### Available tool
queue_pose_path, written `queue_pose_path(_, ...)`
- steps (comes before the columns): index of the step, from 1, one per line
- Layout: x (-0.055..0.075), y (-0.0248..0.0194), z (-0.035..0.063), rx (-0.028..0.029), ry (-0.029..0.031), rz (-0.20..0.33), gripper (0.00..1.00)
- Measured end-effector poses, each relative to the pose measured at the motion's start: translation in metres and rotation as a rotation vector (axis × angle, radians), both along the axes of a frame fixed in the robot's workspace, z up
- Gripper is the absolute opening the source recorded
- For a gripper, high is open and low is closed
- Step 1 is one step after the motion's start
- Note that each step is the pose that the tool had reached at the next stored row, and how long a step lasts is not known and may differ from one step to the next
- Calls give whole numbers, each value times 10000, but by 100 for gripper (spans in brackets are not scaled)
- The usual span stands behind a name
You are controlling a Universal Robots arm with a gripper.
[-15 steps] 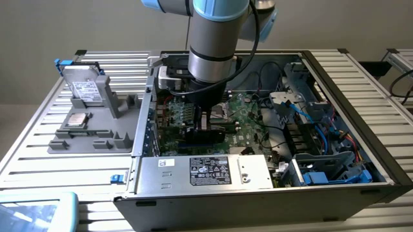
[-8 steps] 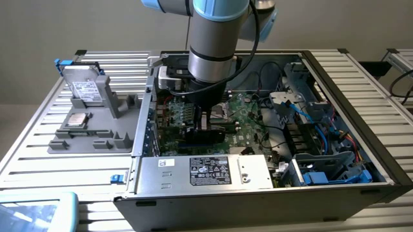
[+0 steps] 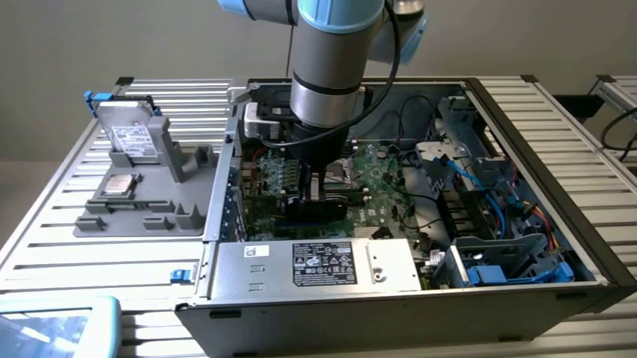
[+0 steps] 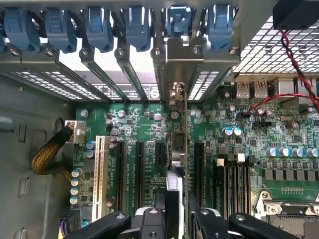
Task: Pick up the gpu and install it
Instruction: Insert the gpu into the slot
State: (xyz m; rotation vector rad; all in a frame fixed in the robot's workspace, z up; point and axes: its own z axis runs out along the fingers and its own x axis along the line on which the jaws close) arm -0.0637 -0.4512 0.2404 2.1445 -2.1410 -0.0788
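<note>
The gpu stands on edge over the green motherboard, seen edge-on, with its silver end bracket against the rear slot openings of the case. Its thin board edge runs back between my fingers. My gripper is shut on the gpu, one black finger on each side of the card. In the exterior view the gripper reaches down into the open computer case and holds the black card, the gpu, upright among the expansion slots. Whether the card sits fully in a slot I cannot tell.
Blue slot latches line the case's rear wall. A white slot and black slots lie beside the card. A power supply fills the case front, with a drive cage at the exterior view's right. A grey fixture holds a hard drive outside the case.
</note>
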Motion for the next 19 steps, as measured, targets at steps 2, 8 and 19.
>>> queue_pose_path(2,-1,0,-2,-1,0,13,27)
queue_pose_path(8,-20,1,-5,6,0,70,27)
queue_pose_path(19,-23,-12,-6,50,-1,199,27)
